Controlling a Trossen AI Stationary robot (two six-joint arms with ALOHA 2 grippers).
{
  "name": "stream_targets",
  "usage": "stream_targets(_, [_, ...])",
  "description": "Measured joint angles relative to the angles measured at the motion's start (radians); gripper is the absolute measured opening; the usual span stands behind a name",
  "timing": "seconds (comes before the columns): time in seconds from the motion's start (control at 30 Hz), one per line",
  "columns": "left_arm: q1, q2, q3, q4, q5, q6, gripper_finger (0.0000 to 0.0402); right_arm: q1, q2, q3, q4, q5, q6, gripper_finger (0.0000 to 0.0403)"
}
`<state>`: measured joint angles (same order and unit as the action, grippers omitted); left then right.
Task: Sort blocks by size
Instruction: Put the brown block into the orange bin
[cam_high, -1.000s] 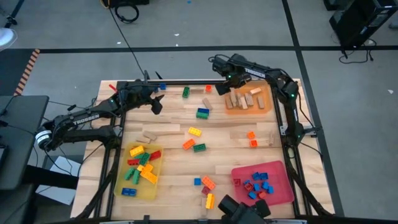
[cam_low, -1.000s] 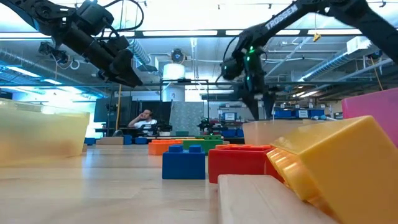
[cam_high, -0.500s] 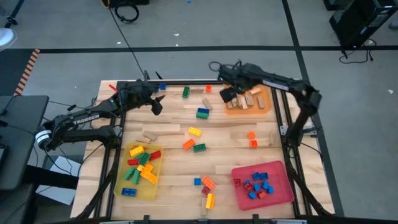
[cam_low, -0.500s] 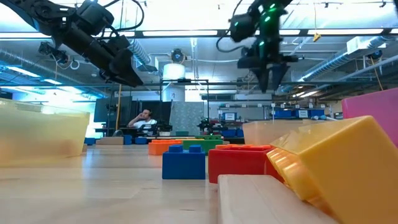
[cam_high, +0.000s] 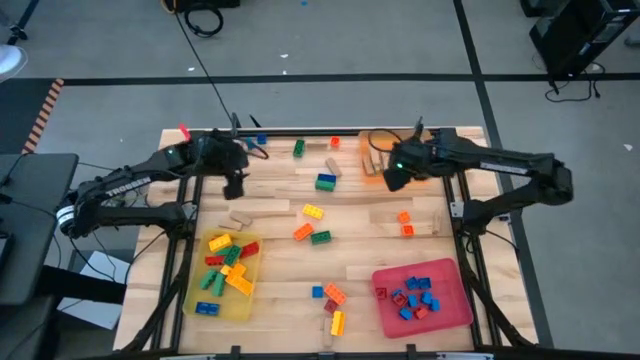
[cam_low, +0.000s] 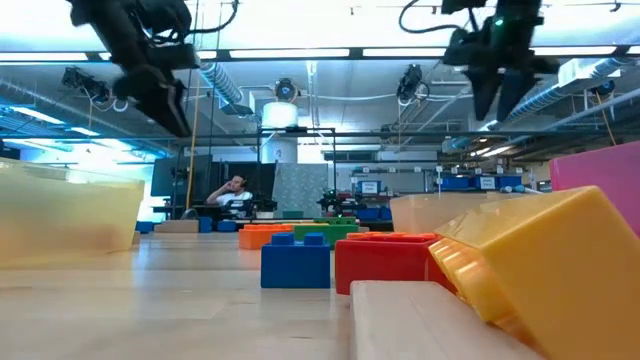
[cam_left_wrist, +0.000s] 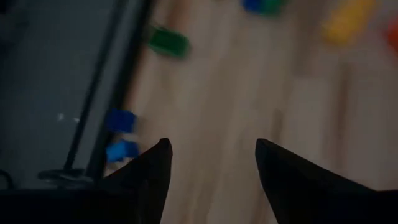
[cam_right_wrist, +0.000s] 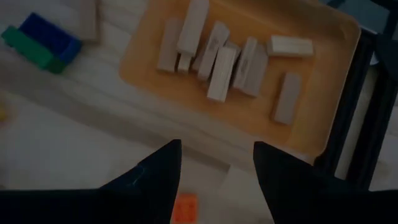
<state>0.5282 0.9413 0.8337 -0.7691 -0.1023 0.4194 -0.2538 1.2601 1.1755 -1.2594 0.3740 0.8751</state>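
while both claws hover wide and empty, right gripper (cam_high: 392, 180) beside the orange tray (cam_right_wrist: 323, 37) of wooden blocks (cam_right_wrist: 214, 53), a hurried descent could knock the loose orange brick (cam_high: 404, 217) off target.

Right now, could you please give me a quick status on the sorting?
Both grippers open, empty: left gripper, right gripper by orange tray. Blocks loose mid-table. Nothing blocking.

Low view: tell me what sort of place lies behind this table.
Probably a robotics lab or workshop hall: exposed ceiling ducts and strip lights overhead, benches with monitors, and a person seated at a desk far behind the wooden table.
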Motion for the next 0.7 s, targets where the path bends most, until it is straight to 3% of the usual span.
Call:
stream_targets(0.27, [-0.010,0.012,0.045,-0.194,0.178,0.074,0.0239,0.076,-0.109,-0.090,0.010,0.016,0.047,0.0211])
stream_targets(0.7, [-0.192,0.151,0.044,-0.297,0.017,0.073,0.0238,0.117,-0.135,-0.220,0.146,0.045,0.041,0.0213])
